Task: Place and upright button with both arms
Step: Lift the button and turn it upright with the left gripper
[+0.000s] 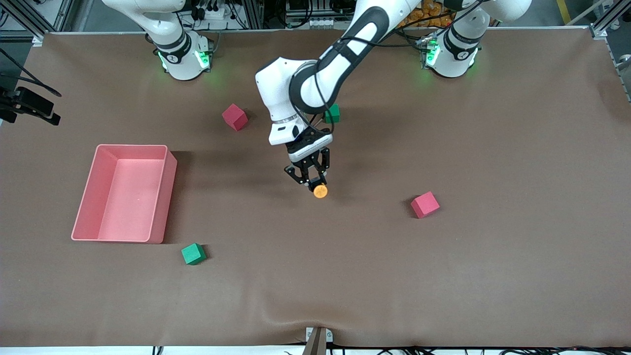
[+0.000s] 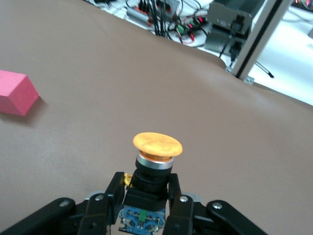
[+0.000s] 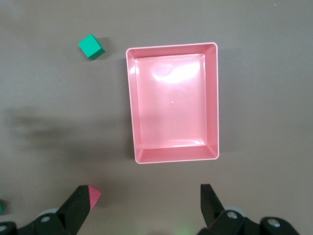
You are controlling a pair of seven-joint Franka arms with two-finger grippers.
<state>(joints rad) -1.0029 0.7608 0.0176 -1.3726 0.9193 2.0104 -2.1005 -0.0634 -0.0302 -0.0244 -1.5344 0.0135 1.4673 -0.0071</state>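
1. Front view: left gripper [image 1: 312, 180] over mid-table, clamped on button [image 1: 320, 191], orange cap toward front cam. Pink bin [image 1: 167, 183] toward right arm's end, nothing in it. Red cube [image 1: 425, 204] toward left arm's end; second red cube [image 1: 234, 117] farther from cam; green cube [image 1: 193, 254] near bin's nearer corner; another green cube [image 1: 333, 114] partly hidden by arm. Right gripper seen at left edge.
2. Left wrist view: fingers [image 2: 175, 196] pinching button's [image 2: 157, 145] black body, silver ring under cap, blue base w/ green detail between fingers – not visible from front.
3. Right wrist view: right gripper [image 3: 145, 201] high over table beside bin [image 3: 132, 103], fingers wide apart, holding nothing; arm waiting. Bin interior bare.
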